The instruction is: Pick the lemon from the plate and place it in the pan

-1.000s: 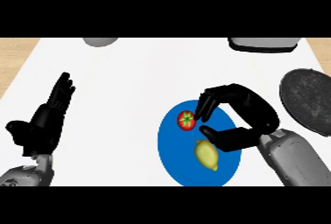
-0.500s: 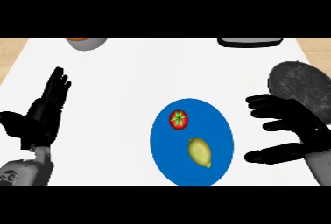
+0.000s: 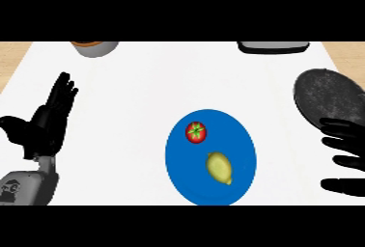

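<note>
Lemon lies on the blue plate, just below the tomato; nothing holds it yet. Near the dark pan, the right robot hand is wide open, ready to grab. At the table's other side, the left robot hand rests open, out of the way.

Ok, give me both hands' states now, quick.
Left hand: open, holding nothing, fingers up at the view's left.
Right hand: open, holding nothing; the lemon lies on the plate.
</note>
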Motion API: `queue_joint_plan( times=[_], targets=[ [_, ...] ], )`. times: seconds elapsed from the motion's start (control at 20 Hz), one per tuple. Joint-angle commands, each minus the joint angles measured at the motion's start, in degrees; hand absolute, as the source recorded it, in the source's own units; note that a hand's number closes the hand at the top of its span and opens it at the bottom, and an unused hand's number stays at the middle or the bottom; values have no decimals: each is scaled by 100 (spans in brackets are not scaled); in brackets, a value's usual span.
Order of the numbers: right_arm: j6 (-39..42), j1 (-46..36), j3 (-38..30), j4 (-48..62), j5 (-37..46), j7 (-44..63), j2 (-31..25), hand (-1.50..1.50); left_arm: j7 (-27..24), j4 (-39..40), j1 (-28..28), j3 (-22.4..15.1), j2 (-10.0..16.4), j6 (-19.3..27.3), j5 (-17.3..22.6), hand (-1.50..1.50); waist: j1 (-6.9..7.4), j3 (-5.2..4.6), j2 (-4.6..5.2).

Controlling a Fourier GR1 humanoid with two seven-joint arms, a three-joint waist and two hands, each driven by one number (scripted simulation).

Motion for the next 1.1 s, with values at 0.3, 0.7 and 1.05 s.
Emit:
queue_joint_plan(
  times=[0.3, 0.7, 1.05],
  targets=[
    [-263, 922, -448, -2006, 420, 124, -12, -150, -128, 266, -167, 36, -164, -101, -97, 0, 62, -11, -16],
    [-217, 1427, 533, -2204, 1536, -141, 333, -150, 207, 4, -149, 38, -226, -111, -196, 0, 139, -5, -7],
    [-882, 2274, 854, -2073, 2857, -25, 957, -150, -33, 405, -321, 361, -115, -356, -244, 0, 112, -5, -3]
  ],
)
